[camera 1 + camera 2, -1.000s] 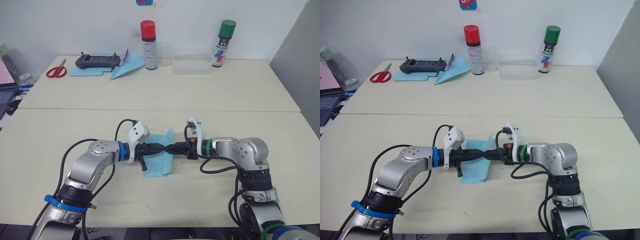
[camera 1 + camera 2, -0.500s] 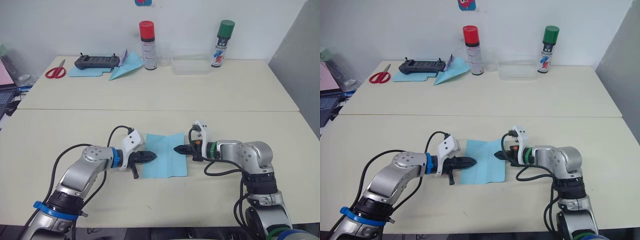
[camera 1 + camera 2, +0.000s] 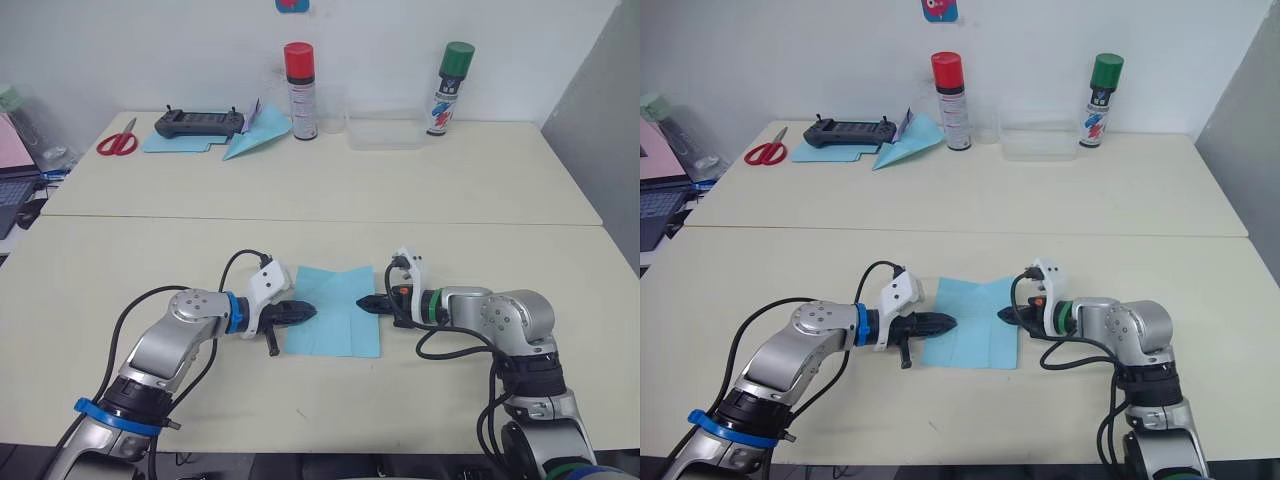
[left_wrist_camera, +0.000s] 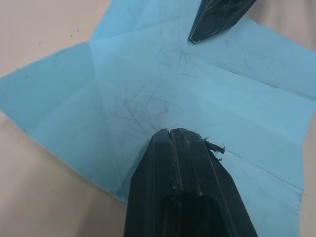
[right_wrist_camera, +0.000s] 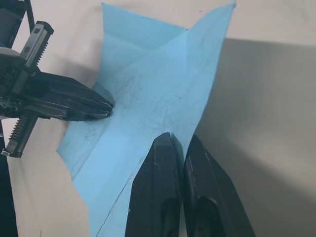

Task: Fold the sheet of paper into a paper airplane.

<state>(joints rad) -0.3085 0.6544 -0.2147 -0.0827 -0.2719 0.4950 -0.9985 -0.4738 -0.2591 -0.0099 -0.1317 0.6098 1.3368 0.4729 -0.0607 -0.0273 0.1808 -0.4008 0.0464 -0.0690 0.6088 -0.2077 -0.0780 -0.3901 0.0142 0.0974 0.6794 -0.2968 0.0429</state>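
1. The sheet of paper [image 3: 332, 322] lies nearly flat on the near table [image 3: 120, 270], at the centre of the frame, its crease lines visible. It is not yet an airplane.
2. The left gripper [image 3: 306, 313] comes in from the frame's left. Its two black fingers are pressed together with nothing between them, and the tip sits on the sheet's left part, probably to pin it down.
3. The right gripper [image 3: 363, 302] comes in from the frame's right, its fingers closed to a narrow slit at the sheet's right edge. I cannot tell whether they pinch the paper.
4. In the upper left of the frame, on the far table, lie scissors [image 3: 117, 140], a black controller [image 3: 198, 123] and a teal paper dart [image 3: 258, 130].
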